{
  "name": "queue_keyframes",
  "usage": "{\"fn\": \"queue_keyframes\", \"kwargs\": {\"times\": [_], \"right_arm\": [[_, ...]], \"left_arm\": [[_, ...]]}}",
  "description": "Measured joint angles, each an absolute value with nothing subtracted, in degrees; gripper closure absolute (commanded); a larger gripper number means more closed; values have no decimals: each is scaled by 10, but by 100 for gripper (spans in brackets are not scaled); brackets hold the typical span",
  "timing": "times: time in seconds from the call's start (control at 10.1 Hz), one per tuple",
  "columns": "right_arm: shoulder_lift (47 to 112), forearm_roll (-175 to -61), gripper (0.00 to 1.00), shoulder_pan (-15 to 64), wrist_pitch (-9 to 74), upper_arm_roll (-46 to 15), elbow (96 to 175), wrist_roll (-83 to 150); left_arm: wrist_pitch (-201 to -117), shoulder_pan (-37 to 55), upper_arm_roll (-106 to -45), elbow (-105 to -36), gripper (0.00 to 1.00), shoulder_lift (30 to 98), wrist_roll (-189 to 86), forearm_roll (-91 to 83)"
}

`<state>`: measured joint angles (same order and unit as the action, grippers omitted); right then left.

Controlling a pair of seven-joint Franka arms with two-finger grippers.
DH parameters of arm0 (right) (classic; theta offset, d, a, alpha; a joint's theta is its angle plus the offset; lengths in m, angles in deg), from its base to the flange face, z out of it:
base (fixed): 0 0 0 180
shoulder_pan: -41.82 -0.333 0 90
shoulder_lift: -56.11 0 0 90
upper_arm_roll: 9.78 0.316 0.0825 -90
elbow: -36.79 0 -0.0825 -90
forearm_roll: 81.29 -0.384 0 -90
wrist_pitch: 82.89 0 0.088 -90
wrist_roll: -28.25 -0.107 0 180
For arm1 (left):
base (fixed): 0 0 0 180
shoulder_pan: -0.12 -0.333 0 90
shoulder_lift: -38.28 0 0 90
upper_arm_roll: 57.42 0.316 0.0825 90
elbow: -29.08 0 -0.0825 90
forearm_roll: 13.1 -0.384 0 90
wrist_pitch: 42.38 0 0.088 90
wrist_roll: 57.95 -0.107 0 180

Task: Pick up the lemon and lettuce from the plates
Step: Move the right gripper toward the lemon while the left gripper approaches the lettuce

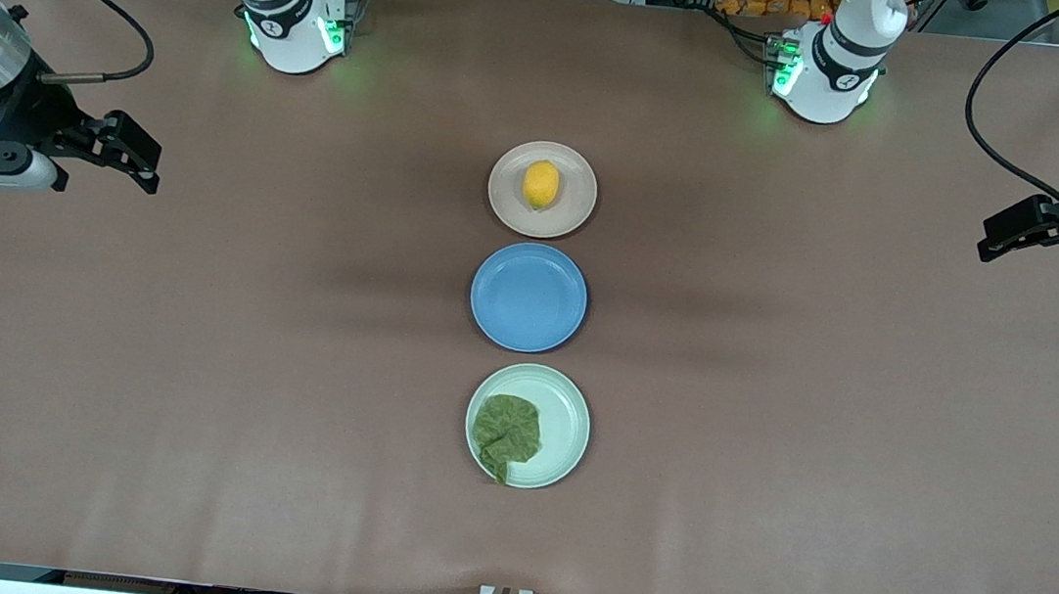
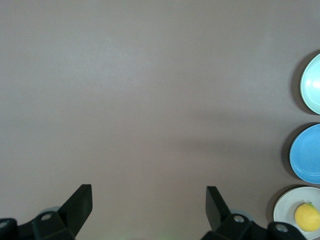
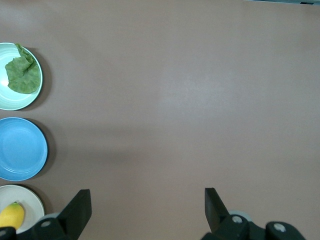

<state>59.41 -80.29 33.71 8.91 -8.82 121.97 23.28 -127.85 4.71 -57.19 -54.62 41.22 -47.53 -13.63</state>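
The lemon lies on the beige-pink plate, the plate nearest the robot bases. The lettuce lies on the mint green plate, nearest the front camera. My right gripper is open and empty, above the table at the right arm's end, well apart from the plates. My left gripper is open and empty at the left arm's end. The left wrist view shows its open gripper and the lemon. The right wrist view shows its open gripper, the lettuce and the lemon.
A blue plate with nothing on it sits between the two other plates, all three in a line across the middle of the brown table. Both arm bases stand along the table's edge farthest from the front camera.
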Motion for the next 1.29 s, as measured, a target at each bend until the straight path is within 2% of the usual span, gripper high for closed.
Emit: {"fn": "queue_keyframes", "kwargs": {"times": [0.5,0.79,0.99,1.29], "right_arm": [[594,-804,0,335,77,-85,1221,233],[594,-810,0,290,55,-76,1229,226],[595,-851,0,235,38,-73,1256,179],[612,-875,0,125,83,-69,1302,64]], "left_arm": [[-1279,47,-573,-543,0,416,-481,-136],[-1284,49,-580,-543,0,433,-491,-136],[-1325,65,-598,-544,0,461,-491,-136],[-1447,119,-604,-547,0,528,-488,-136]]}}
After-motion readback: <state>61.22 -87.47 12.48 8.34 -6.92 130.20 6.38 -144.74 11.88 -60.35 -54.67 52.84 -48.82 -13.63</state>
